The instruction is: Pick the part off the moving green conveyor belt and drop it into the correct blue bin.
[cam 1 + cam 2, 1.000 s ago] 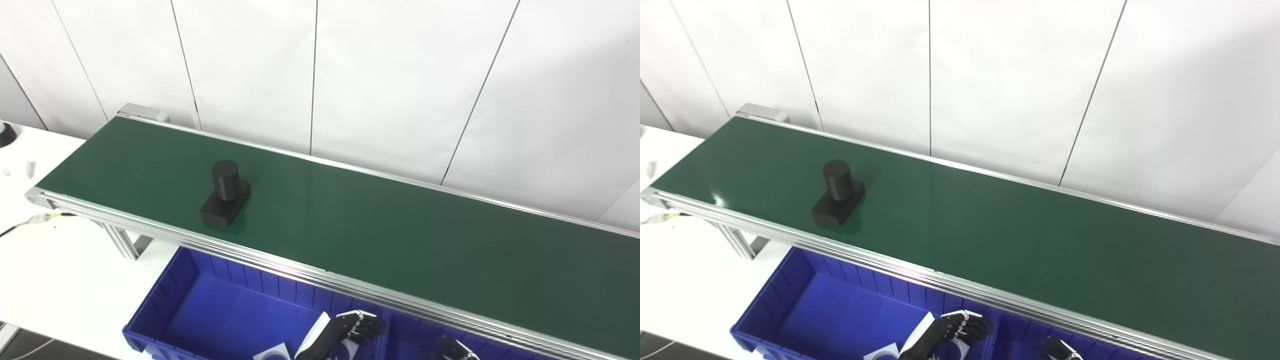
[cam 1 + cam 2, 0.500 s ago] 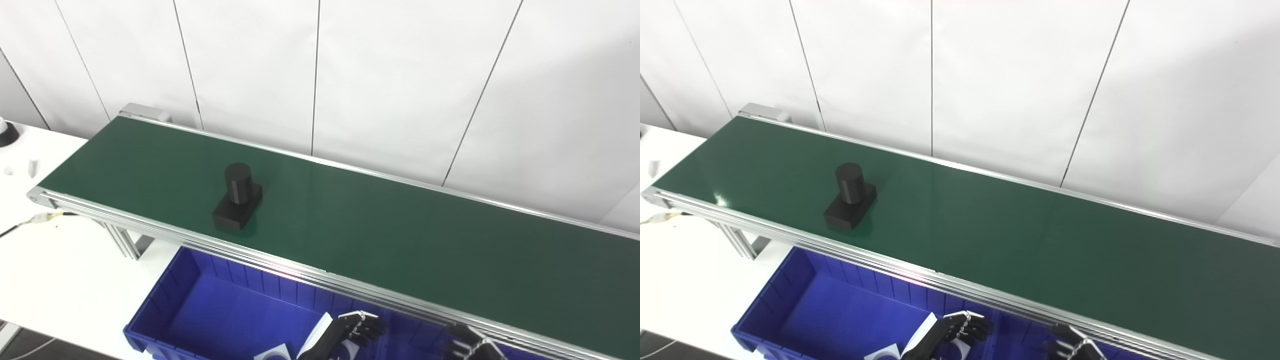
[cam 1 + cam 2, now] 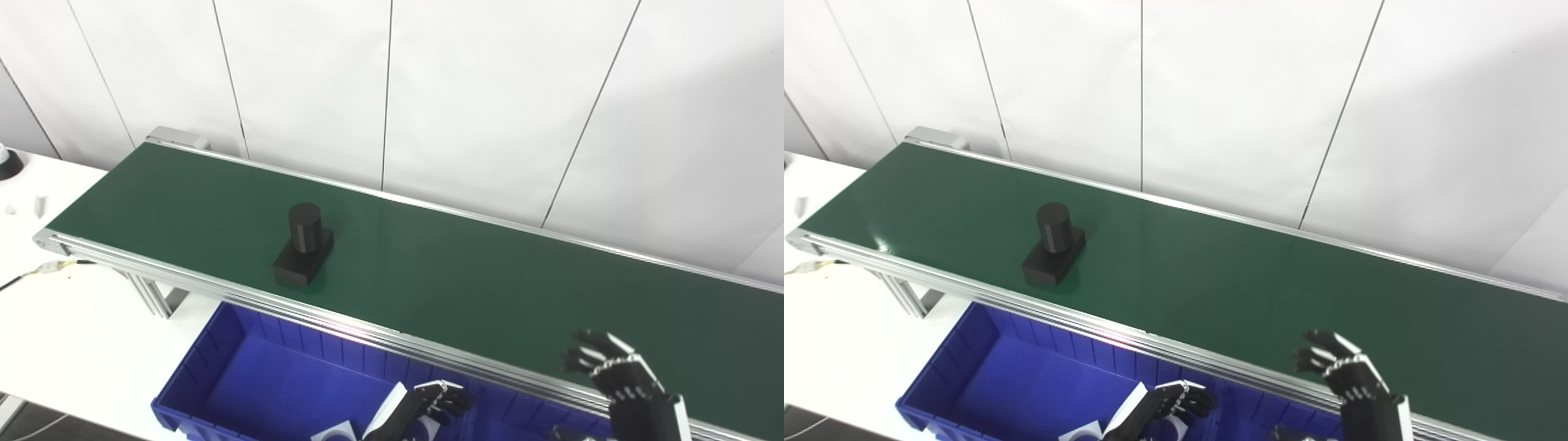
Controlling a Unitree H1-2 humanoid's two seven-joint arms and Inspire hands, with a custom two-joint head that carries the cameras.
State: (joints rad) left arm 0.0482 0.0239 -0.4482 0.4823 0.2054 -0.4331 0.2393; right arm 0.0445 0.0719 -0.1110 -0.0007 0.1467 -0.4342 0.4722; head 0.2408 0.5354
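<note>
You've got one black part [image 3: 304, 245] riding the green conveyor belt [image 3: 465, 288], a round post standing upright on a flat block, sitting toward the belt's left end and nearer its front rail than its back one. One blue bin [image 3: 269, 380] shows below the front rail, and a second is only a sliver at the bottom edge, too cut off to read. Two hands in play. Your right hand [image 3: 612, 370] is up over the front rail now, fingers spread, holding nothing, well apart from the part; a second ago it sat low by the bins. Your left hand [image 3: 438, 401] hangs over the bin's right wall, fingers curled loosely, nothing in them. The part has drifted rightward along the belt since then. White worktop [image 3: 73, 331] at left.
</note>
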